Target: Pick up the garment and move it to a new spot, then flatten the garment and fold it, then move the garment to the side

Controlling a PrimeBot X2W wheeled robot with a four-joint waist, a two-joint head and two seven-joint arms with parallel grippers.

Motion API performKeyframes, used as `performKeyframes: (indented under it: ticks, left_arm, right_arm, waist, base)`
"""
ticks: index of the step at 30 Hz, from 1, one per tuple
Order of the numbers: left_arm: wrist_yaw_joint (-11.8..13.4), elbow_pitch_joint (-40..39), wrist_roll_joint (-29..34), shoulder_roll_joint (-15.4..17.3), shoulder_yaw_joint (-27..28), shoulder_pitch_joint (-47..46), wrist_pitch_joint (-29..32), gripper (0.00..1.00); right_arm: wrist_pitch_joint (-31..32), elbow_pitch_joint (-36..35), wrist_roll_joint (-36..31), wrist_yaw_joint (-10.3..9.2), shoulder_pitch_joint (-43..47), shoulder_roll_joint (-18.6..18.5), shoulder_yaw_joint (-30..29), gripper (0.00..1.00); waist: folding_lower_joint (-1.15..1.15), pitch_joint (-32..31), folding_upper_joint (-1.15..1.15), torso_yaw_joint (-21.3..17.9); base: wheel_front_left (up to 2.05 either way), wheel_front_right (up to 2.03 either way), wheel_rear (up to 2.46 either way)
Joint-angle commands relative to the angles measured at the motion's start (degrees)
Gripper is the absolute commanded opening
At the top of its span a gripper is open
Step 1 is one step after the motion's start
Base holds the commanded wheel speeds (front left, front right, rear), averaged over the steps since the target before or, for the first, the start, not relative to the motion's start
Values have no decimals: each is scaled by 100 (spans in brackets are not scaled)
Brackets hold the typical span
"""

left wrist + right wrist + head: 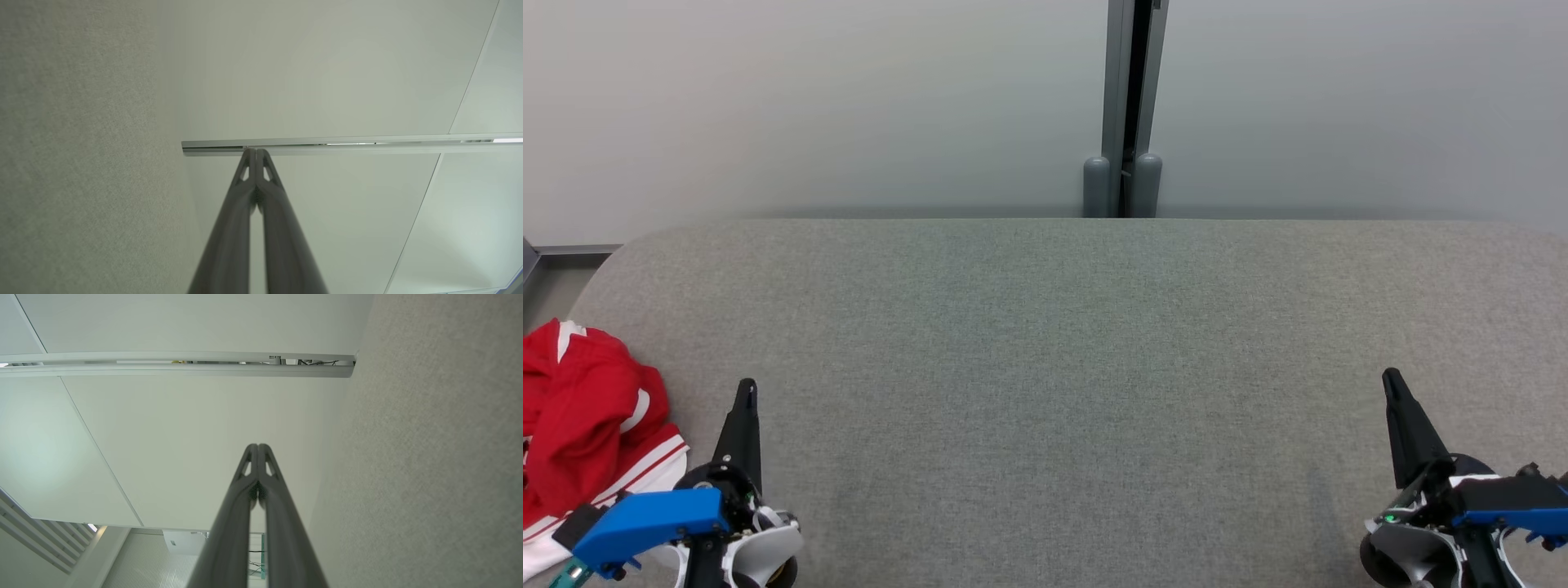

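Our left pincer [746,390] is pressed shut, its two dark fingers meeting at one tip, and it holds nothing. It sits low over the near left part of the table [1054,351]. Our right pincer [1392,380] is closed the same way, also holding nothing, over the near right part. Between them the grey cloth top runs wide and flat to its far edge, beyond which stand pale wall panels [809,106] and a grey post [1125,98]. The far left corner is rounded. The garment [592,416], red with white stripes, lies crumpled at the table's left edge. It is just beside our left pincer but apart from its fingers, and partly cut off by the view's edge.
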Motion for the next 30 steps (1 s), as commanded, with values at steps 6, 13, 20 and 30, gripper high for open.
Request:
performKeyframes:
  ticks: [6, 13, 20, 30]
  left_arm:
    - [1, 159, 24, -18, -7, 145, -40, 100]
    - [0, 204, 499, 83, -121, 86, -256, 100]
    - [-1, 130, 1401, 106, -177, 98, -445, 100]
    - [-2, 154, 2589, 183, -357, 129, -691, 100]
  right_arm:
    - [-16, 139, -26, -2, 44, 24, 29, 100]
    - [-246, 105, -373, -1, 25, -109, 219, 100]
    - [-440, 132, -1104, -1, -31, -163, 288, 100]
    - [-688, 229, -2267, 0, -56, -159, 419, 100]
  waist:
    - [0, 4, 0, 0]
    - [0, 15, 0, 14]
    - [0, 31, 0, 29]
    - [0, 40, 0, 50]
  base:
    - [0, 0, 0]
    - [0, 0, 0]
    - [0, 0, 0]
    - [0, 0, 0]
